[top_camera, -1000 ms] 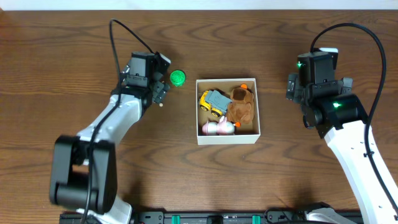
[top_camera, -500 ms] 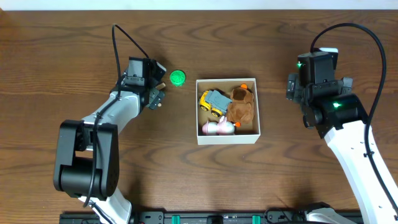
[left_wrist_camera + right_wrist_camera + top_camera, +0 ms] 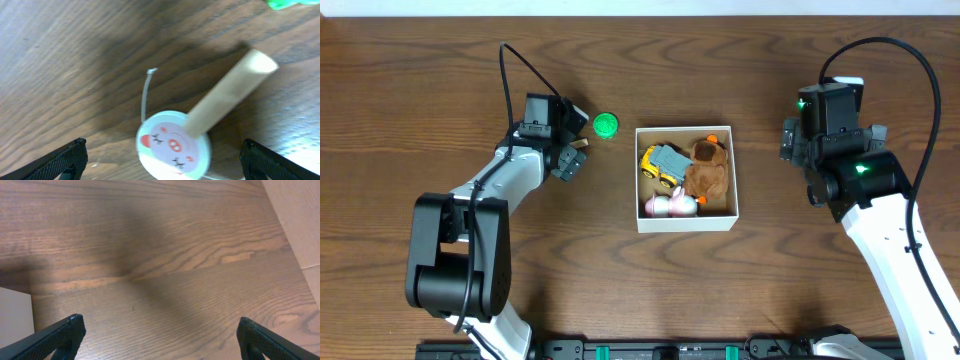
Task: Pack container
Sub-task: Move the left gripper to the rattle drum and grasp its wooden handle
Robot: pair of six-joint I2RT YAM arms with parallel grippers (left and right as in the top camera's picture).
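The container [image 3: 686, 221] is a square white-walled box at mid table, holding a yellow and grey truck [image 3: 662, 163], a brown plush [image 3: 706, 168] and a pink toy [image 3: 670, 206]. My left gripper [image 3: 569, 160] is open, just left of the box. In the left wrist view its black fingertips [image 3: 70, 157] stand wide on either side of a round pig-faced toy [image 3: 173, 149] with a tan stick handle [image 3: 230, 95], lying on the wood. My right gripper [image 3: 160, 340] is open and empty over bare wood, right of the box [image 3: 832, 140].
A small green toy [image 3: 606, 124] lies on the table just beyond the left gripper, and its edge shows in the left wrist view [image 3: 287, 4]. A white box corner [image 3: 14, 317] shows at the right wrist view's left edge. The table's edge [image 3: 287, 227] runs at its upper right.
My left gripper has shifted slightly left and towards the front. The right arm, the box and the green toy have not moved.
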